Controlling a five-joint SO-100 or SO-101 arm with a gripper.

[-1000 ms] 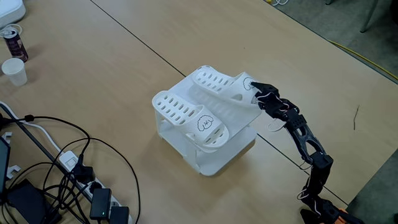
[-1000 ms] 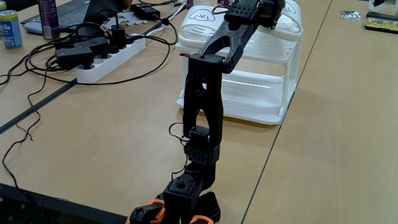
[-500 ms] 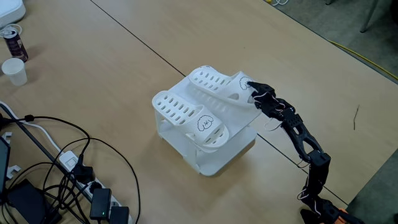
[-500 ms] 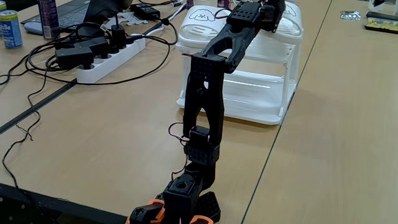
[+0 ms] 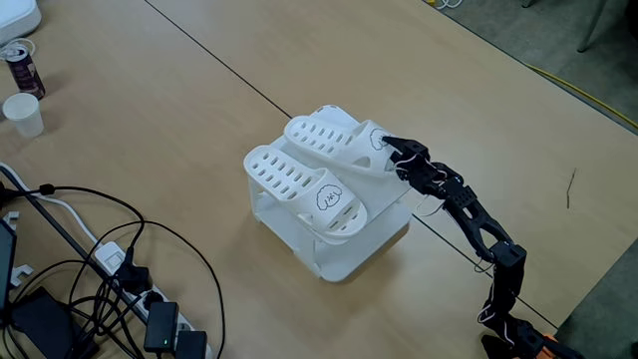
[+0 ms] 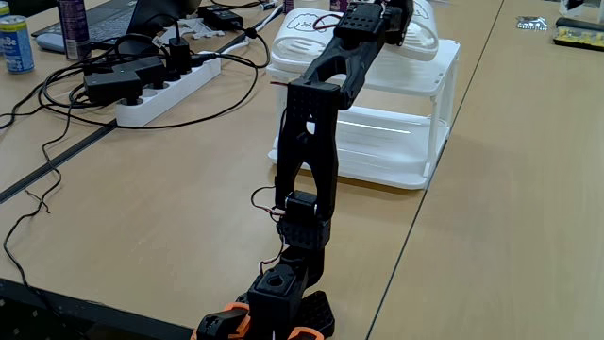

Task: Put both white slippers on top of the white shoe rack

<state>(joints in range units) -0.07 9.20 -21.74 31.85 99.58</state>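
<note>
The white shoe rack (image 5: 341, 261) stands mid-table and carries both white slippers. One slipper (image 5: 299, 186) lies flat along the rack's near left side, its cartoon drawing facing up. The other slipper (image 5: 332, 140) lies beside it toward the back, and my gripper (image 5: 389, 152) is shut on its strap end at the rack's right corner. In the low fixed view my arm rises from the near edge. There the gripper (image 6: 390, 13) sits at the rack's (image 6: 401, 172) top, over the held slipper (image 6: 422, 35); the first slipper (image 6: 300, 25) lies to its left.
A paper cup (image 5: 22, 114) and a can (image 5: 21, 68) stand at the far left. Black cables and a power strip (image 5: 158, 324) cover the lower left corner; that strip (image 6: 160, 94) lies left of the rack in the low view. The arm base (image 6: 269, 316) is at the table's edge.
The gripper has moved left with the second slipper. It was tilted up over the rack's right corner and now lies flatter on top, closer to the first one.
</note>
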